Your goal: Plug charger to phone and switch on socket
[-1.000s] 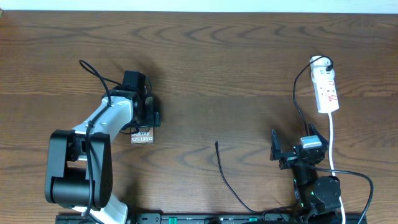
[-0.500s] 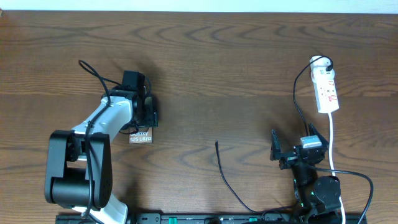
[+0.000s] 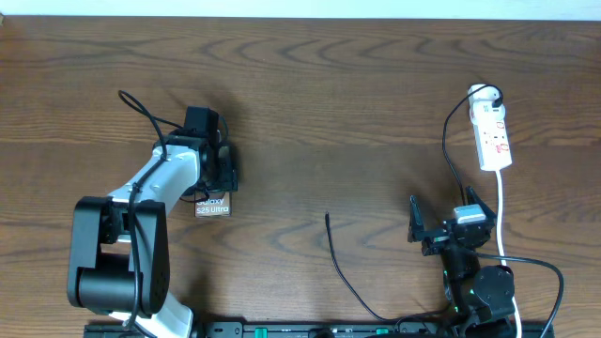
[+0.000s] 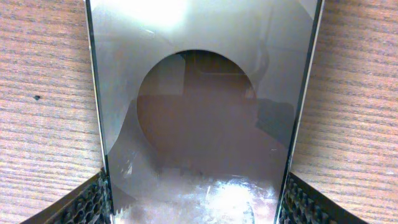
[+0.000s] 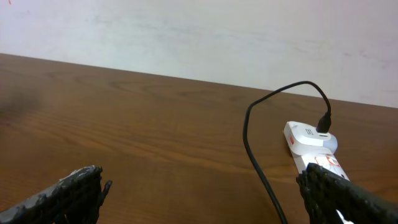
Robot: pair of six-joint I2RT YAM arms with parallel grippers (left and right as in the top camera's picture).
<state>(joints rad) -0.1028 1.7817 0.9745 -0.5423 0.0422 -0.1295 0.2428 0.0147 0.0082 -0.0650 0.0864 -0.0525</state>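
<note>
The left claw (image 3: 220, 176) straddles the phone (image 4: 199, 124) on the desk (image 3: 357, 113), its pads at the phone's edges; whether it is clamped cannot be told. At the near right, the right claw (image 3: 444, 214) stands wide apart, holding nothing.

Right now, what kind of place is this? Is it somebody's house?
Probably a robot test bench, not a home: a left arm and a right arm sit at a wooden table, with a phone, a power strip and a plain white wall.

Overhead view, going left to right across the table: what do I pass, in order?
left arm's base → phone → charger tip → socket
</note>
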